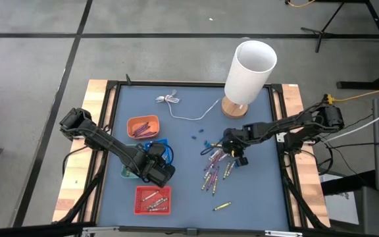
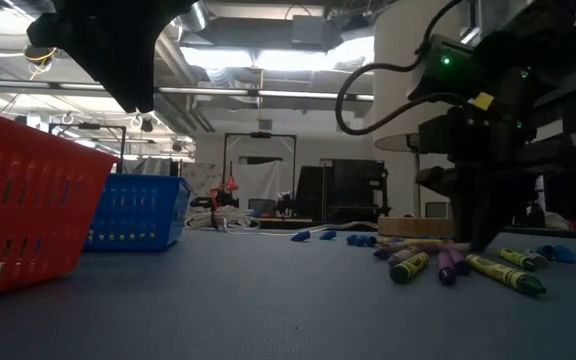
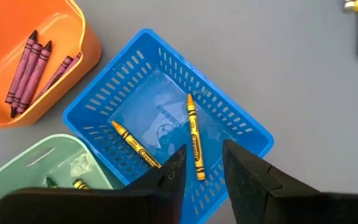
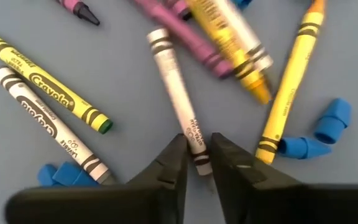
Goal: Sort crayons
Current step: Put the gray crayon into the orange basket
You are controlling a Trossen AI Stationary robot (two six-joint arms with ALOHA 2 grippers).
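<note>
Crayons [image 1: 214,166] lie in a loose pile on the blue tabletop [image 1: 189,191], near the big white tube [image 1: 249,71]. The red basket [image 1: 152,200], blue basket [image 3: 166,118] and orange tray [image 1: 143,126] each have a few crayons inside. The left tool [image 3: 202,168] hangs over the blue basket, fingers a little apart, holding nothing. The right tool [image 4: 197,155] is down in the pile, pinching a whitish crayon [image 4: 178,93].
</note>
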